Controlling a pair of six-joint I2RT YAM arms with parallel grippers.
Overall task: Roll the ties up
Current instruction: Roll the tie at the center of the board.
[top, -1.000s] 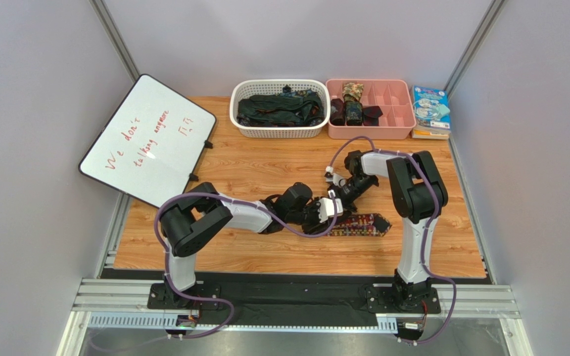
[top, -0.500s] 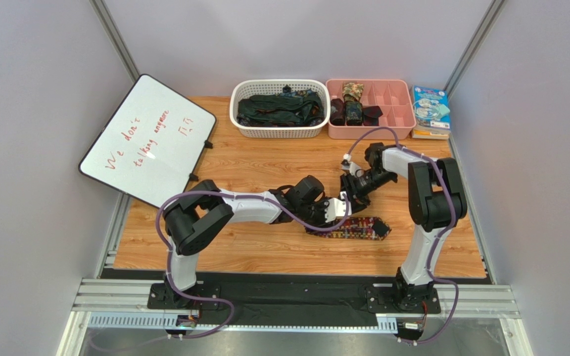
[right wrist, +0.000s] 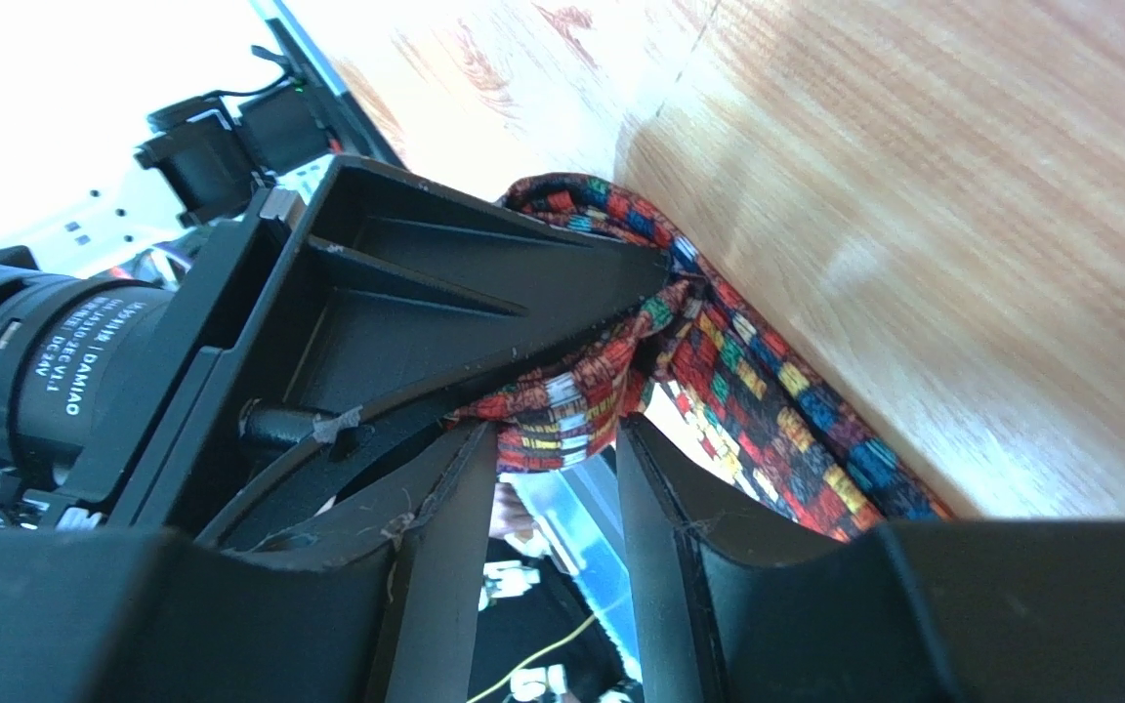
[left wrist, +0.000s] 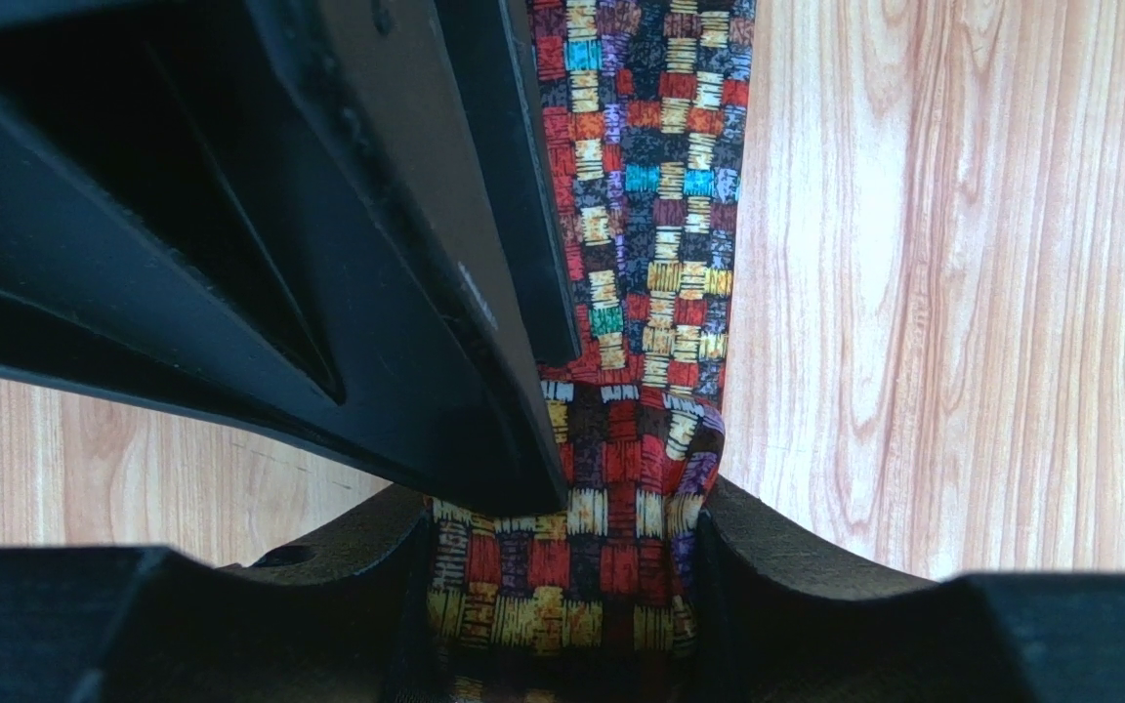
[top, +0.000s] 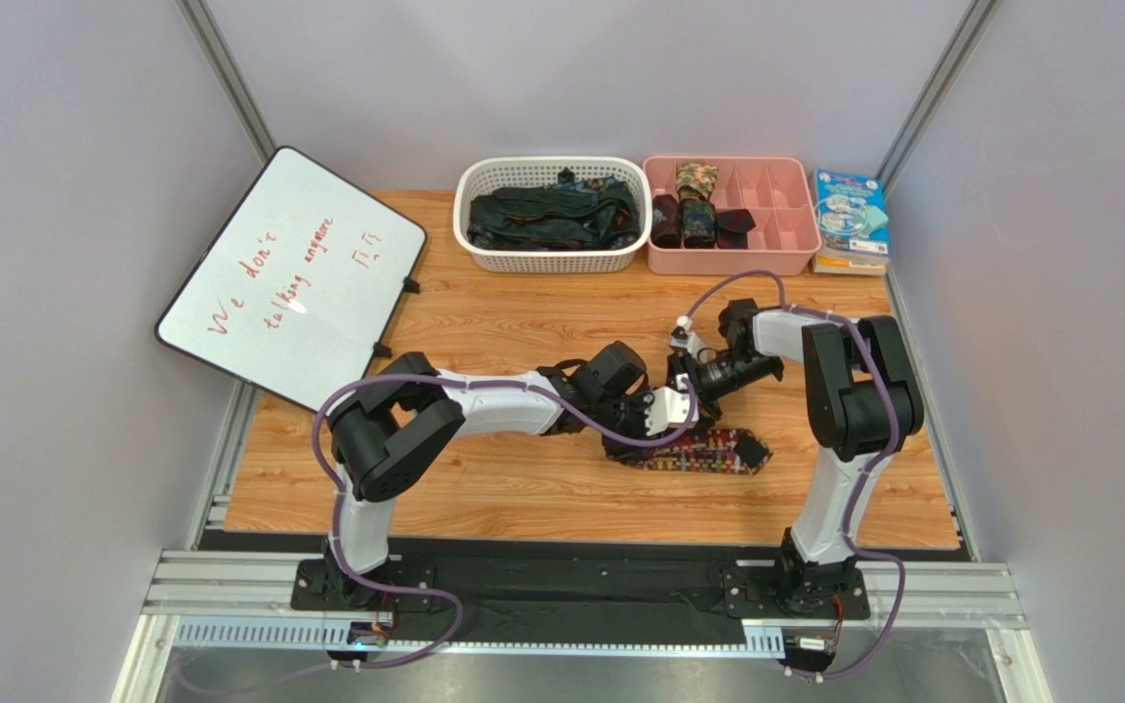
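Near the middle of the wooden surface [top: 495, 491], the left claw [top: 667, 413] is grasping the patterned tie [top: 704, 451]. The right claw [top: 693, 384] is straddling a fold; I cannot tell whether it is gripping. A tight roll is likely needing taut fabric and aligned edges.

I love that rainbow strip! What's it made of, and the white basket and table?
The patterned tie looks like woven fabric, soft and matte: it folds and shows thread-like checks. The white basket seems plastic: smooth, with slotted walls. The table looks like wood or laminate: grain lines, slight shine.
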